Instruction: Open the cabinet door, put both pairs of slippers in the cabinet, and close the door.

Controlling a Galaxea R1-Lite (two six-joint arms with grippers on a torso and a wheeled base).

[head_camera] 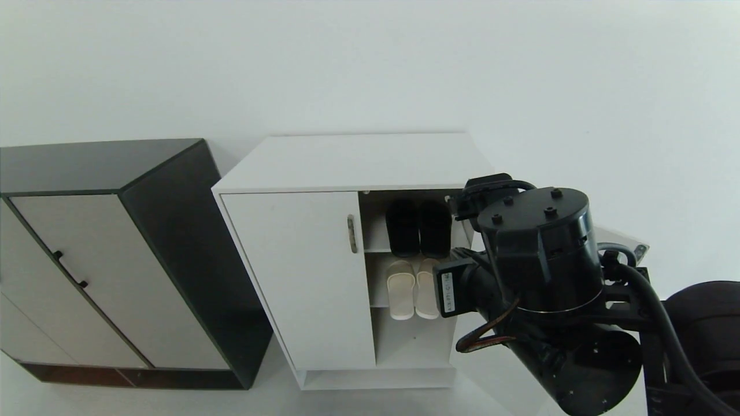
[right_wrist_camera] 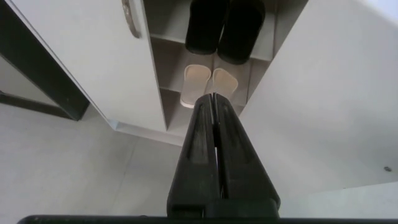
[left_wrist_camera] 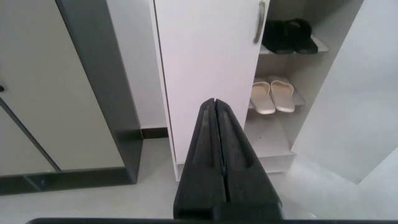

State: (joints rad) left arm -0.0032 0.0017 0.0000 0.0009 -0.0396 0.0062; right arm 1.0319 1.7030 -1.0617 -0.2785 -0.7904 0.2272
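- White cabinet (head_camera: 347, 162): its right door (right_wrist_camera: 329, 106) is swung wide. It is probably a stiff, light hinged panel, best pushed on its outer face near the free edge.
- Black slippers (head_camera: 417, 226) on the upper shelf, white slippers (head_camera: 413, 288) on the shelf below.
- Left gripper (left_wrist_camera: 214, 103), right gripper (right_wrist_camera: 212, 98): both pressed together, empty.

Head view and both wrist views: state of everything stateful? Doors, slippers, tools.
White cabinet right door: open, swung wide.
White cabinet left door: closed.
Black slippers: inside, on the upper shelf, side by side.
White slippers: inside, on the shelf below, side by side.
Left tool: shut, empty.
Right tool: shut, empty.
Dark cabinet: doors closed.
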